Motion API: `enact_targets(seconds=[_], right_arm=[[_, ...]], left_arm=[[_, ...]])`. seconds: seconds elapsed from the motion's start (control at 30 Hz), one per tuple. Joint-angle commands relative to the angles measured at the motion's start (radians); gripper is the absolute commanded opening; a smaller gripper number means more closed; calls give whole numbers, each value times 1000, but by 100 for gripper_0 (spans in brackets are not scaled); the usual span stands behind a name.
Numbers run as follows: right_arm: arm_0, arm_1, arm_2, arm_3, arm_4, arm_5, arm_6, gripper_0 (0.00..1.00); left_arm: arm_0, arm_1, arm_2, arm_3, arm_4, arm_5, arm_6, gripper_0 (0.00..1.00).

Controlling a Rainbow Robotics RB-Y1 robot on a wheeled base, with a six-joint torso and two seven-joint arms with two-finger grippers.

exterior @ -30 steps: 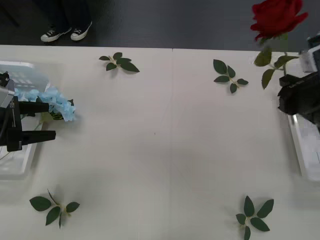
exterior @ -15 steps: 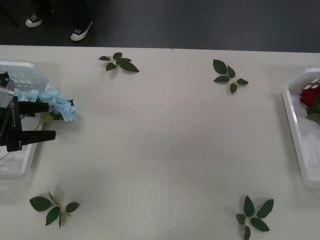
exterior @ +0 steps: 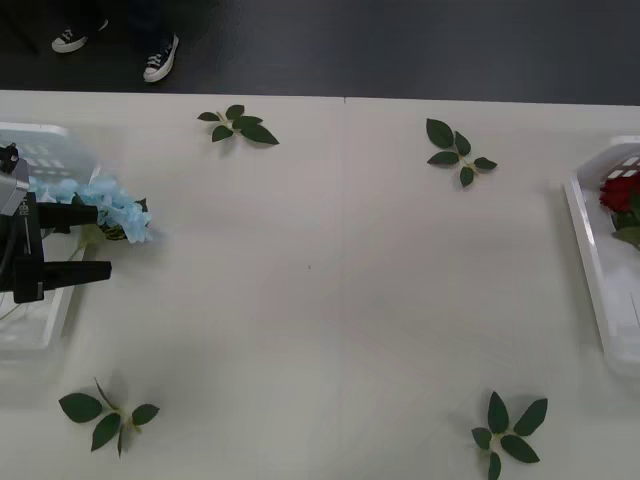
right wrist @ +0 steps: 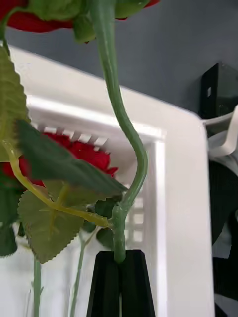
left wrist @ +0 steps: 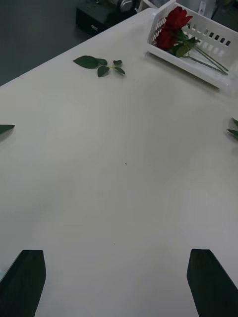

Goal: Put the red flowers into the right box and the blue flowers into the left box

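We are seeing a broad open stretch of surface (exterior: 330, 300) across the middle of the front frame. Four leaf sprigs are lying flat near its corners: upper left (exterior: 238, 124), upper right (exterior: 457, 152), lower left (exterior: 105, 412), lower right (exterior: 508, 428). The left box (exterior: 40, 330) is walling the left edge, the right box (exterior: 592, 250) the right edge.

My left gripper (exterior: 92, 241) has two slim, flat black fingers (exterior: 80, 271) running side by side out of a black block, with a small grey housing and a thin pale flower stem at its 9 o'clock side. Seen from that wrist they are matte black slabs (left wrist: 22, 290) with squared ends. My right gripper (right wrist: 121, 257) shows two smooth black fingers (right wrist: 105, 285), tapered, pressed face to face.
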Motion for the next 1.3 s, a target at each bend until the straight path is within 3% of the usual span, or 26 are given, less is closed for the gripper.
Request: enact_targets(seconds=[0.03,0.17,0.57,0.6,0.73,0.8,0.87,1.3], right_arm=[[-20,-8,64,5,-9,-2,-44,0],[-48,4,119,19,21,4,-56,0],[-117,196,137,21,329,122,-95,1],[-115,198,143,21,338,124,-98,10],[-111,213,176,21,406,121,-174,70],[-108,222,196,21,445,122,-211,87],[-105,236,202,21,478,122,-234,92],[-98,303,237,19,527,121,-257,93]], left_arm=[[-15,36,6,-24,5,-7,-62,83],[-15,36,6,-24,5,-7,-62,83],[-15,36,6,-24,5,-7,-62,83],[-15,36,6,-24,5,-7,-62,83],[-15,36,6,-24,5,-7,-62,83],[-15,36,6,-24,5,-7,-62,83],[-15,36,6,-24,5,-7,-62,83],[-15,36,6,-24,5,-7,-62,83]])
